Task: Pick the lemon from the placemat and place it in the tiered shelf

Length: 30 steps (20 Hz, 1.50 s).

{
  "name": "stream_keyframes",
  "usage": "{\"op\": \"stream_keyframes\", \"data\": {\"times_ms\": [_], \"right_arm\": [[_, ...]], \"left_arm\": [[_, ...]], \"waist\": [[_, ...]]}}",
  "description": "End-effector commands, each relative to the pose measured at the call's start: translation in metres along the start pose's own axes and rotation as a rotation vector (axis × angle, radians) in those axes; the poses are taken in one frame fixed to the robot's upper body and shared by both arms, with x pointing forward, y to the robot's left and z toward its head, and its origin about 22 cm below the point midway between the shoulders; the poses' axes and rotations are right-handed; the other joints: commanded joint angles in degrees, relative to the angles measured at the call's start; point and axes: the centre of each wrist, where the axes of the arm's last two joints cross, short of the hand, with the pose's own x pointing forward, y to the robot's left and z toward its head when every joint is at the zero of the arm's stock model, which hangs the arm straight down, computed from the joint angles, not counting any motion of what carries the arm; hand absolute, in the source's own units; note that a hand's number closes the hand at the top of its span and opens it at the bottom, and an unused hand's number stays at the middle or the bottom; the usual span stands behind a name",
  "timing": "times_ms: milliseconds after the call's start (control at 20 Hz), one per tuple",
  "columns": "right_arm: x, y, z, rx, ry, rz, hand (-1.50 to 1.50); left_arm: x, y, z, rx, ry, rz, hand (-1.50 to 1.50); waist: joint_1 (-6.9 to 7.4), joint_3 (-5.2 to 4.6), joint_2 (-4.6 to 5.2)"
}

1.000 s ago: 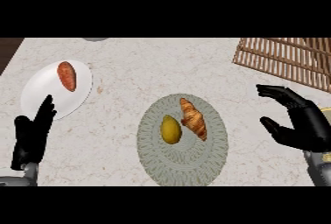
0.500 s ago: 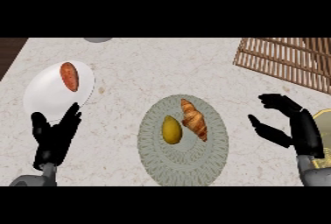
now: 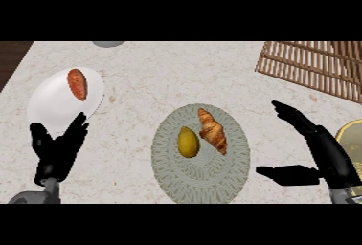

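Observation:
A yellow lemon (image 3: 187,142) lies on a round grey-green placemat (image 3: 201,177) at the counter's middle, with a brown croissant (image 3: 213,130) just right of it. The wooden slatted tiered shelf (image 3: 314,65) sits at the far right corner. My right hand (image 3: 314,143) is open to the right of the placemat, fingers stretched up-left and thumb (image 3: 283,173) pointing toward the mat's edge, apart from the lemon. Open as well, my left hand (image 3: 58,149) rests at the lower left, fingers up, below the white plate.
A white plate (image 3: 53,103) at the left holds a reddish-brown sweet potato (image 3: 76,83). A grey round object (image 3: 108,44) peeks in at the top edge. A yellowish round thing (image 3: 352,139) shows at the right edge behind my right arm.
My right hand has moved left toward the placemat, with its thumb now near the mat's edge. The left hand has drifted slightly right and inward. The lemon lies unmoved.

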Motion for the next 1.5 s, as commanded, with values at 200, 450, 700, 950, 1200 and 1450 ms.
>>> {"op": "stream_keyframes", "data": {"times_ms": [200, 450, 700, 950, 1200, 1450], "right_arm": [[0.079, 0.021, 0.002, 0.138, 0.110, 0.175, -1.50], [0.121, 0.058, -0.026, 0.055, 0.217, 0.225, -1.50], [0.149, 0.089, -0.044, 0.005, 0.282, 0.309, -1.50], [0.129, 0.113, -0.076, 0.060, 0.393, 0.345, -1.50], [0.125, 0.146, -0.070, 0.134, 0.404, 0.423, -1.50], [0.122, 0.167, -0.061, 0.126, 0.493, 0.468, -1.50]], "left_arm": [[-0.018, 0.003, -0.004, -0.019, 0.044, 0.007, 0.00], [-0.001, -0.014, -0.009, -0.016, 0.029, -0.003, 0.00], [-0.012, -0.013, -0.011, -0.020, 0.040, -0.002, 0.00], [-0.009, -0.016, -0.008, -0.028, 0.052, -0.009, 0.00], [-0.004, -0.010, -0.014, -0.010, 0.045, -0.003, 0.00], [-0.015, -0.016, 0.008, -0.023, 0.040, 0.001, 0.00]], "waist": [[0.66, -0.35, 0.35], [1.13, -0.32, 0.39], [0.73, -0.30, 0.35], [0.86, -0.22, 0.48], [0.35, -0.21, 0.35], [0.54, -0.20, 0.12]]}}
